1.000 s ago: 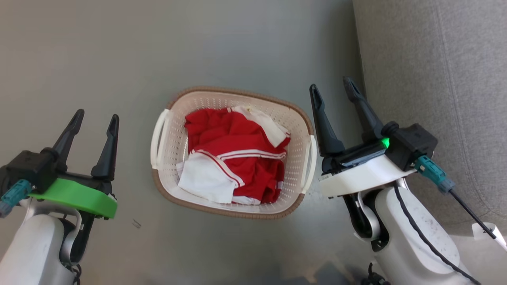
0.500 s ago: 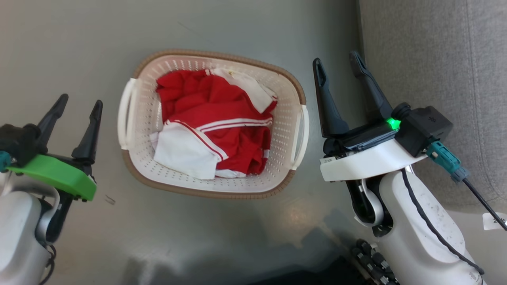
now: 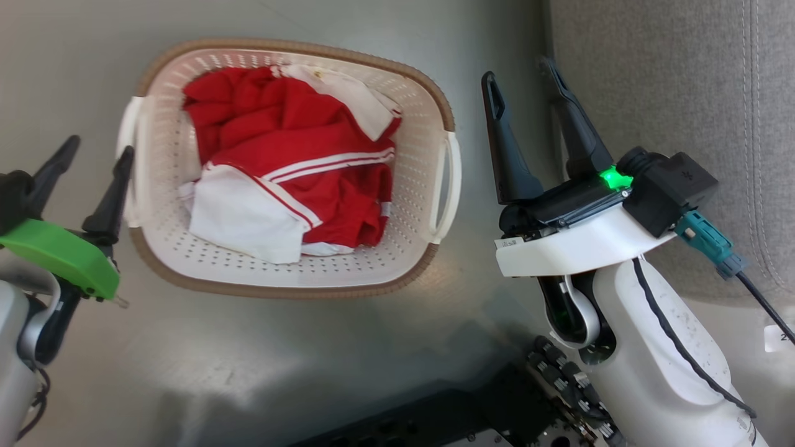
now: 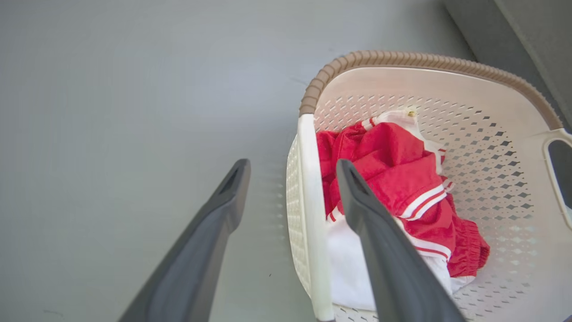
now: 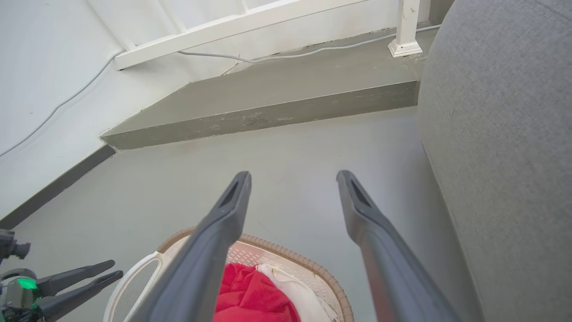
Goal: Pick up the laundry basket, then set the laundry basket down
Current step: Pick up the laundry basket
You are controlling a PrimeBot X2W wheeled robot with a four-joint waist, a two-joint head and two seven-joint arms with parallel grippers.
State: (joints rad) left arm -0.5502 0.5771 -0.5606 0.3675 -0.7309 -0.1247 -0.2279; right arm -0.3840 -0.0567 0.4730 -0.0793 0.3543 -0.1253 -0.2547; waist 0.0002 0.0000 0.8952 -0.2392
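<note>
Two units, fingers spread: left end effector (image 3: 100, 148), right end effector (image 3: 517, 71), flanking one laundry basket (image 3: 348, 270). Risk: the right unit stands apart from its handle (image 3: 452, 186), so a lopsided lift could spill the clothing (image 3: 298, 161).

Floor (image 5: 290, 147) is smooth grey with a satin look, and the head view catches a soft pale glare on it. At the far end there's a low raised step (image 5: 277, 89) in the same grey, scuffed along its front edge. The white wall (image 5: 44, 67) on the left has a dark baseboard (image 5: 53, 190). A white rail (image 5: 250, 27) slants behind the step, a white post (image 5: 405, 31) stands on it, and a thin pale cable (image 5: 290, 56) runs along the back. A grey fabric sofa (image 5: 500, 134) takes up the right side.
</note>
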